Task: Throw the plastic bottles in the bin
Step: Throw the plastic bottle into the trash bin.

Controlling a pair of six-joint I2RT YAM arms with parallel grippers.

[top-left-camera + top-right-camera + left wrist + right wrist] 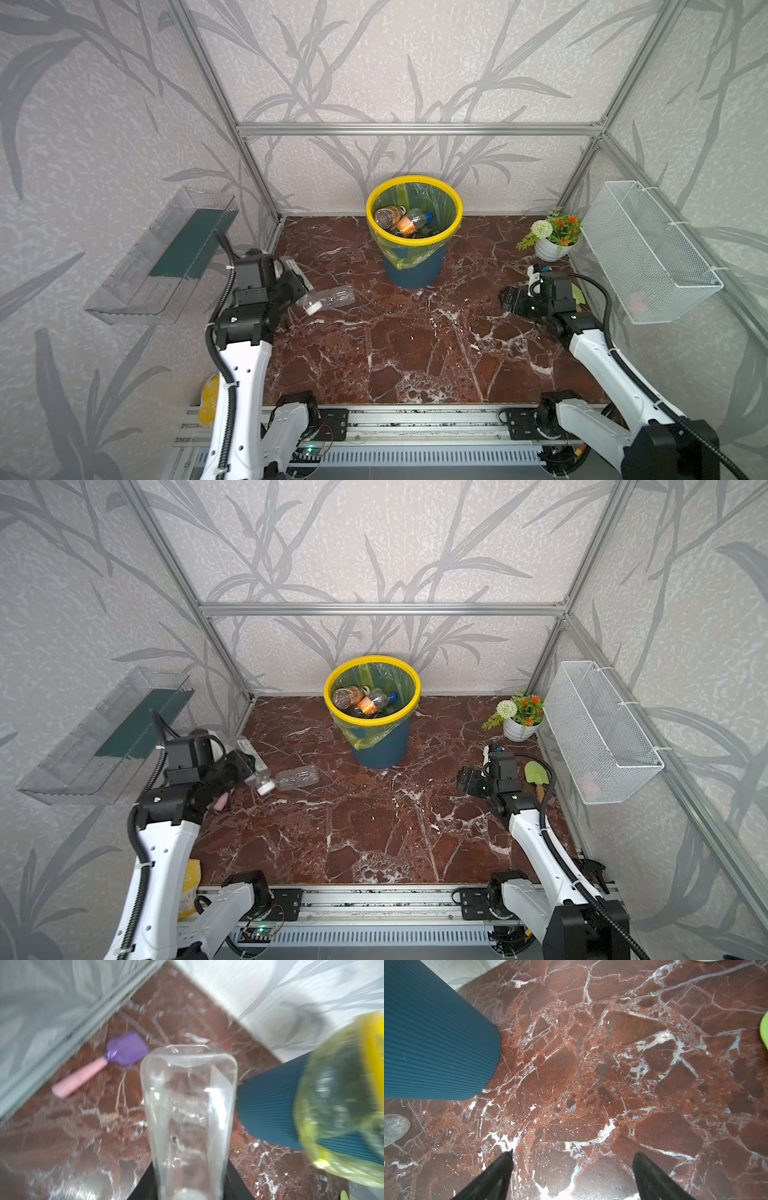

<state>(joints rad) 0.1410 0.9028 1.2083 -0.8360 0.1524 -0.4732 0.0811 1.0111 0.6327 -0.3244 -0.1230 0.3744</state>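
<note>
The left gripper point(306, 293) is closed tight on the body of a clear bottle point(334, 296), low at the left, its base pointing to the back left, not toward the bin point(415, 270) at the far middle. The right gripper point(573, 1154) gapes wide, empty, over bare floor point(591, 1064). Best now: lift well above the yellow rim point(415, 179), carry the base over the opening, then let go; thin plastic may slip.
</note>
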